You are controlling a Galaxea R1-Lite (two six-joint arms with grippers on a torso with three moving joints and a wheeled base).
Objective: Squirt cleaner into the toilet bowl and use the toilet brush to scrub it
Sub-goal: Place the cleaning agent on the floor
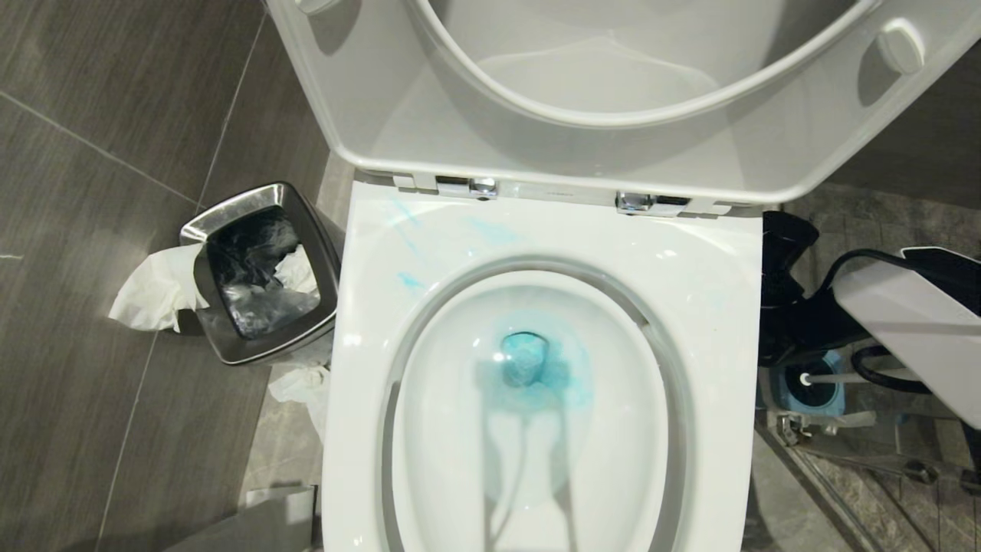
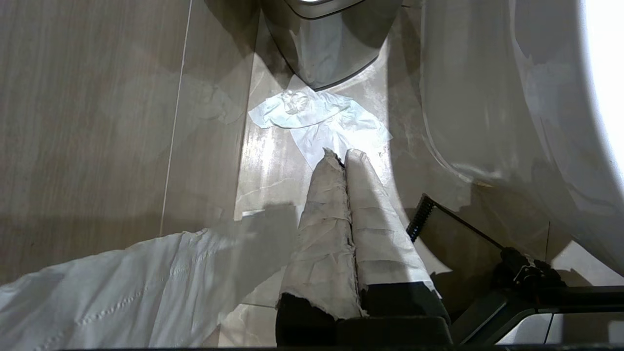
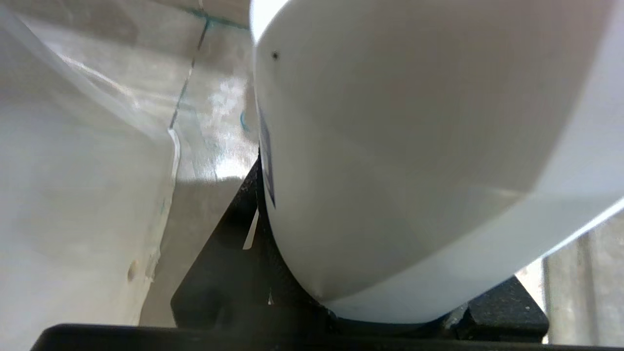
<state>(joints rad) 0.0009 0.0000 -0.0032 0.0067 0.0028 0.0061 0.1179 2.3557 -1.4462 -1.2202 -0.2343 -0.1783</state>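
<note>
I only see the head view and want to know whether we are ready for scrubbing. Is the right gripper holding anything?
Observer: Yes. In the right wrist view, the right gripper is closed around a white bottle.
Operator: And the left gripper? It is outside my view.
Observer: The left gripper is shut and empty, pointing down at the floor beside the toilet bowl.
Operator: Anything under it?
Observer: A crumpled white tissue lies just ahead of its fingertips, near the steel waste bin.
</note>
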